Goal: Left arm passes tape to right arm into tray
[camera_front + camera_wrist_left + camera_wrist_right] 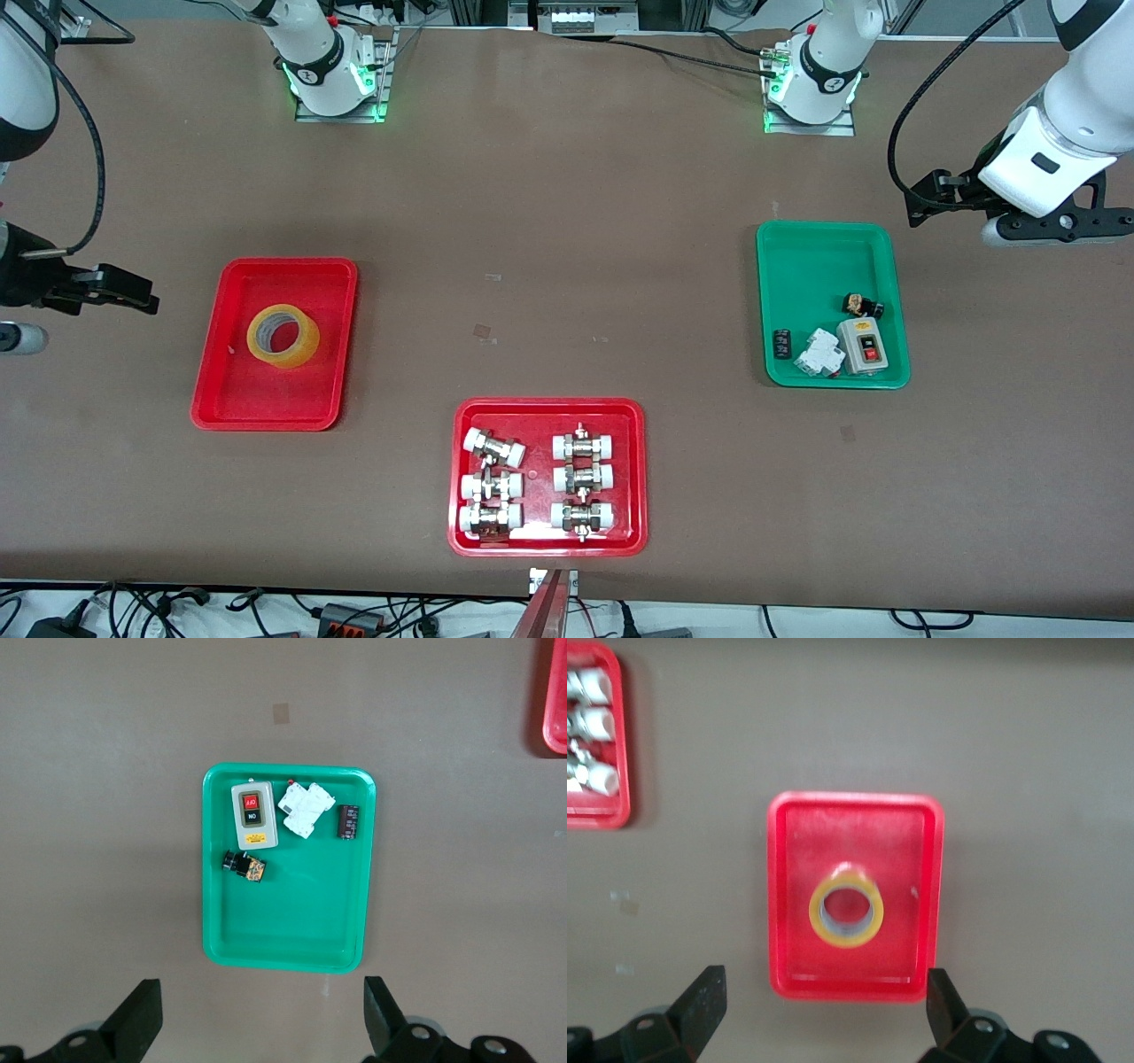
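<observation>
The tape (283, 336) lies flat in the tray (217, 390) toward the right arm's end of the desk (567, 221), so the task looks done. The right claw (824, 1014) hangs spread and empty above the desk beside that tray; the left claw (264, 1017), also spread and empty, waits beside the green tray (788, 257), whose switch box (252, 814) has lettering I cannot read.

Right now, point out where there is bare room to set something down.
Bare tabletop lies between the tray holding the tape and the green tray. The fittings tray is crowded. The green tray's half toward the robots is free.
</observation>
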You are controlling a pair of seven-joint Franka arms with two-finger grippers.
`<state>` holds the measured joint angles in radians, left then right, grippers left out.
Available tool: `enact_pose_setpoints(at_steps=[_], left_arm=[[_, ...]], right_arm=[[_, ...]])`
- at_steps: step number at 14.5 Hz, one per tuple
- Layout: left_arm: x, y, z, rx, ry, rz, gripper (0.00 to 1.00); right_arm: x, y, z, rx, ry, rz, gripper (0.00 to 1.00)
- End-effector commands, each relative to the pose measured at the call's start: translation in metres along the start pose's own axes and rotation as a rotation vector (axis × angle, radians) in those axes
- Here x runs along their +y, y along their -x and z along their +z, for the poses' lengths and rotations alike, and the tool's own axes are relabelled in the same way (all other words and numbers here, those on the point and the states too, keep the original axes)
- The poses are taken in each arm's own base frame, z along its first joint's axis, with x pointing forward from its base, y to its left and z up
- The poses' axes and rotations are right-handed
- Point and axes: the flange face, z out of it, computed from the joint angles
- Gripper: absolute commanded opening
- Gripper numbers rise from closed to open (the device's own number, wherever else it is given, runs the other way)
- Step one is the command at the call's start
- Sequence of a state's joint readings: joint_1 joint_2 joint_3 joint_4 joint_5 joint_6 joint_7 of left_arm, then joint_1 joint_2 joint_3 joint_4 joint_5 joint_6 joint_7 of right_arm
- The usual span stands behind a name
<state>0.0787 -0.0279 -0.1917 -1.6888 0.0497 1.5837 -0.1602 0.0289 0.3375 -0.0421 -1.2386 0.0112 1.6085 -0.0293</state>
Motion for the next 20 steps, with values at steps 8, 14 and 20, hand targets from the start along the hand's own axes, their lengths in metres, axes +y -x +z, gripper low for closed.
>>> enact_pose_setpoints(at_steps=[8, 14, 20], left_arm=[[-0.005, 0.006, -0.002, -0.003, -0.013, 0.007, 1.0], [-0.006, 0.005, -0.002, -0.005, -0.013, 0.005, 1.0], [-0.008, 0.005, -0.001, -0.005, -0.013, 0.002, 1.0]], right_arm=[[0.006, 0.072, -0.003, 0.049, 0.031, -0.012, 1.0], [0.004, 0.109, 0.003, 0.009, 0.026, -0.016, 1.0], [0.001, 0.107, -0.002, 0.003, 0.023, -0.021, 1.0]])
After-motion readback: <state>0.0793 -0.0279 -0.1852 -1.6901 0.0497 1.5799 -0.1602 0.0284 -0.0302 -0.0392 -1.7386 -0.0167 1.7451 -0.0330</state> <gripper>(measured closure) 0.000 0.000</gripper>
